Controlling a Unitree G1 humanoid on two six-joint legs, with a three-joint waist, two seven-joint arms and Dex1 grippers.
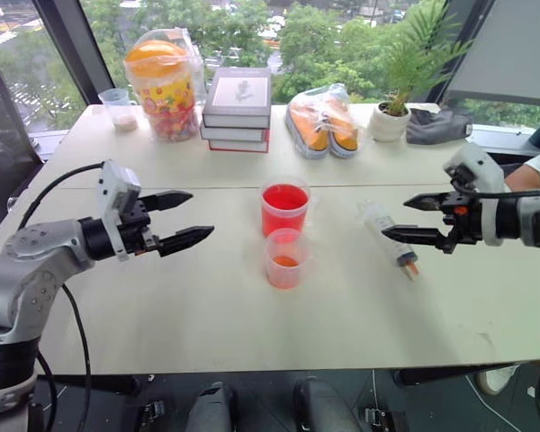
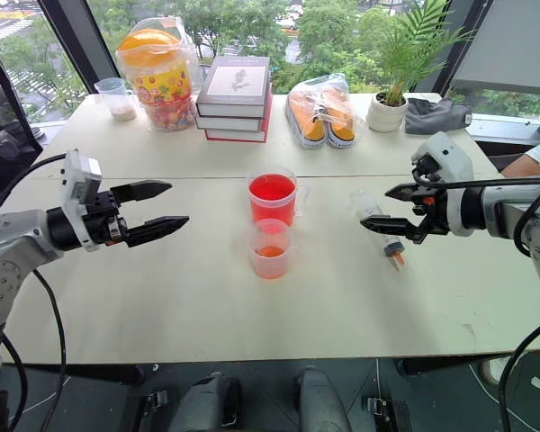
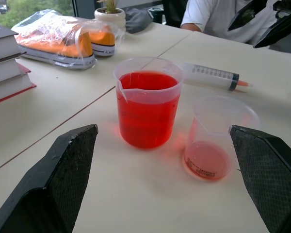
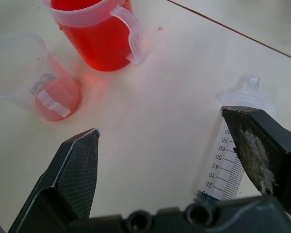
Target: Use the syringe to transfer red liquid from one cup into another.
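- The taller clear plastic cup (image 1: 285, 208) stands in the middle of the head view on the white desk (image 1: 207, 306). The bright red watery liquid (image 1: 285, 197) fills it nearly to the rim.
- The shorter clear plastic cup (image 1: 285, 258) stands just below it in the frame, close to it. It has a thin pinkish-orange layer at its bottom.
- The large clear plastic syringe (image 1: 389, 238) with printed markings and an orange-red tip lies flat on the desk, right of the two cups. Its tip points toward the lower right of the frame.
- The left gripper (image 1: 182, 220) hovers at the left of the frame, pointing to the cups. Its jaws are spread wide and they hold nothing.
- The right gripper (image 1: 409, 219) is at the right of the frame, over the syringe. Its jaws are spread, one of them above the barrel, not pinching it.
- At the upper part of the frame are a stack of books (image 1: 238, 108), a bag with orange shoes (image 1: 322, 120) and a small potted plant (image 1: 391, 112).
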